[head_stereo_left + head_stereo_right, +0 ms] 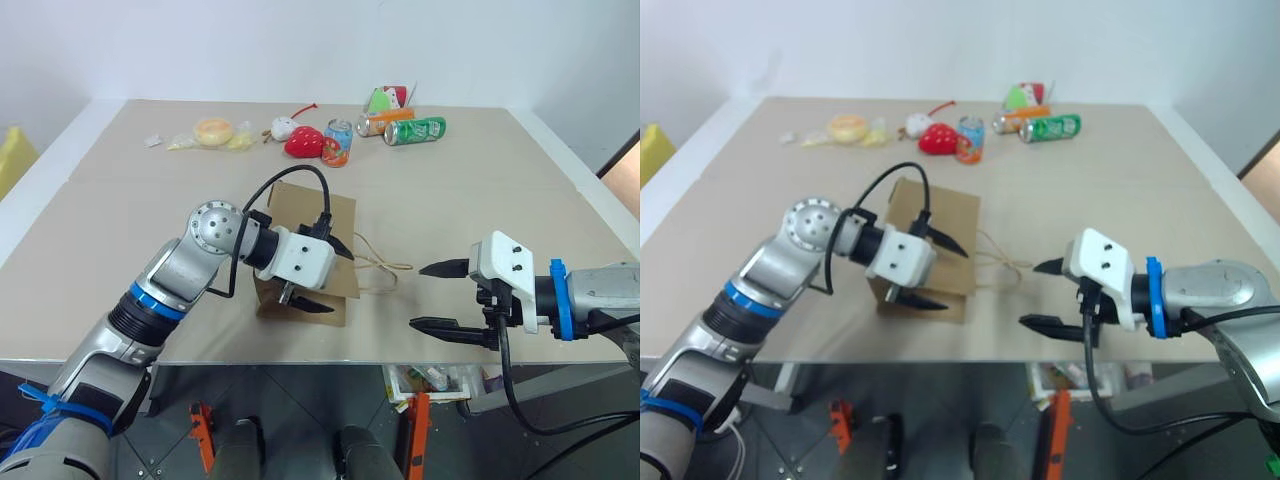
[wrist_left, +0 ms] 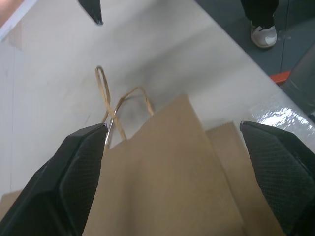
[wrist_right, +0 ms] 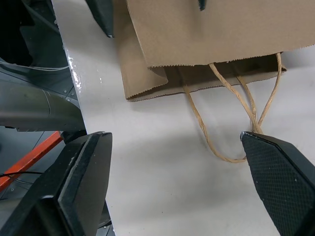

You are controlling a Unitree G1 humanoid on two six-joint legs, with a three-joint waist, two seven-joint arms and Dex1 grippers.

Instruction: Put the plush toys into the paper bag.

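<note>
The brown paper bag (image 1: 310,215) lies flat on the table near its front edge. Its mouth and cord handles (image 1: 380,265) point toward my right side. My left gripper (image 1: 340,283) hovers over the bag's mouth end. It is open, with one finger on each side of the bag's top layer (image 2: 167,172). I cannot tell whether it touches the paper. My right gripper (image 1: 415,296) stands open just beyond the handles (image 3: 226,113), with nothing in it. A bread bun with pale yellow wrapped items beside it lies at the far side of the table.
Along the far edge lie a red strawberry plush (image 1: 303,142), a small white toy with a red cord (image 1: 283,128), three cans (image 1: 337,142) (image 1: 385,121) (image 1: 414,130) and a green and red packet (image 1: 386,98). The table's front edge (image 1: 300,355) runs just below both grippers.
</note>
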